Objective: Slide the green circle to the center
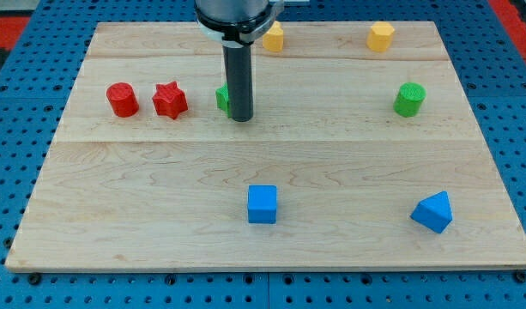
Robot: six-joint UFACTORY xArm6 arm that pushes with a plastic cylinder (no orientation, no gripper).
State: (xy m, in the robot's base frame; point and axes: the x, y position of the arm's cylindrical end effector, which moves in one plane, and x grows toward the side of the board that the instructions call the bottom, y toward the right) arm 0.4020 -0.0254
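Observation:
The green circle [409, 99] is a short green cylinder standing near the board's right edge, in the upper half. My tip [241, 118] rests on the wooden board [160, 189] left of centre in the upper half, far to the left of the green circle. A second green block [221, 98] sits right against the rod's left side and is mostly hidden by it; its shape cannot be made out.
A red cylinder [122, 99] and a red star [169, 99] stand at the upper left. Two yellow blocks [273, 37] [381, 36] sit along the top edge. A blue cube [263, 204] and a blue angular block [432, 211] lie in the lower half.

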